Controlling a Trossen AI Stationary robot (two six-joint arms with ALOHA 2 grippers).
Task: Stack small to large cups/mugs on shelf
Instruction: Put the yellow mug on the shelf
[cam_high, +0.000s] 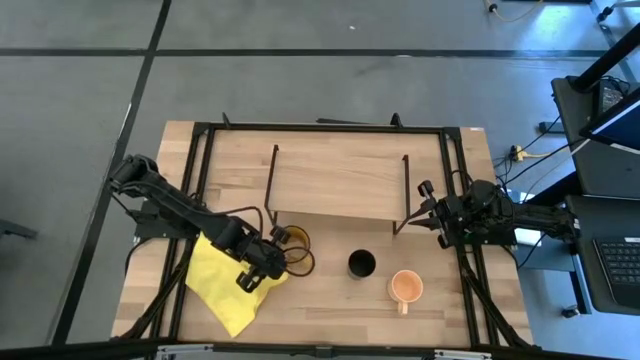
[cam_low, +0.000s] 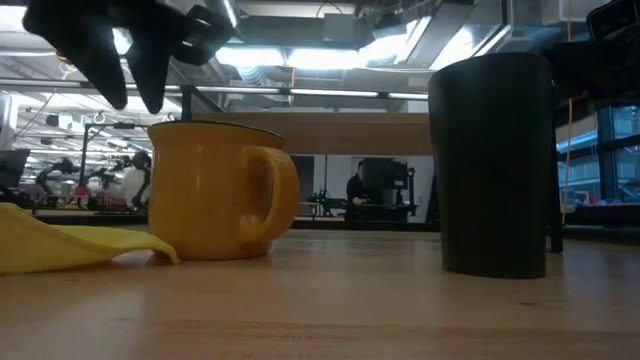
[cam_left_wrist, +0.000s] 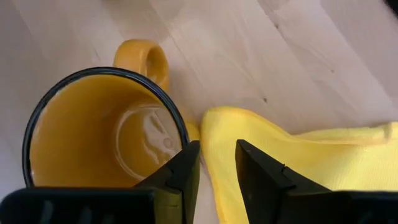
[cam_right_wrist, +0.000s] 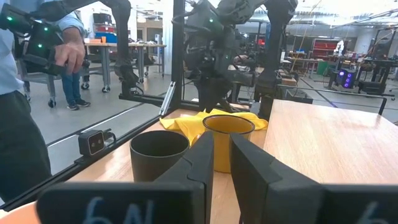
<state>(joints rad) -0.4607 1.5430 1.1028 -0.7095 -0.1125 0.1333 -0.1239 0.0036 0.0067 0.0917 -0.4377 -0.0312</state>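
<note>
The amber mug (cam_high: 293, 250) stands upright on the table in front of the shelf (cam_high: 340, 180), its handle (cam_left_wrist: 149, 56) showing in the left wrist view. My left gripper (cam_high: 262, 262) hovers just above the mug's rim (cam_left_wrist: 181, 134) and the yellow cloth's edge. Its fingers point down a little apart and touch nothing; it also shows in the low view (cam_low: 130, 95). The black cup (cam_high: 361, 264) and the peach mug (cam_high: 405, 287) stand upright to the right. My right gripper (cam_high: 432, 213) waits slightly open by the shelf's right legs.
A yellow cloth (cam_high: 230, 285) lies on the table just left of the amber mug, one corner beside the mug's base (cam_low: 160, 250). The shelf's top is bare. A person (cam_right_wrist: 25, 93) stands beyond the table's front edge. Bare tabletop lies near the front edge.
</note>
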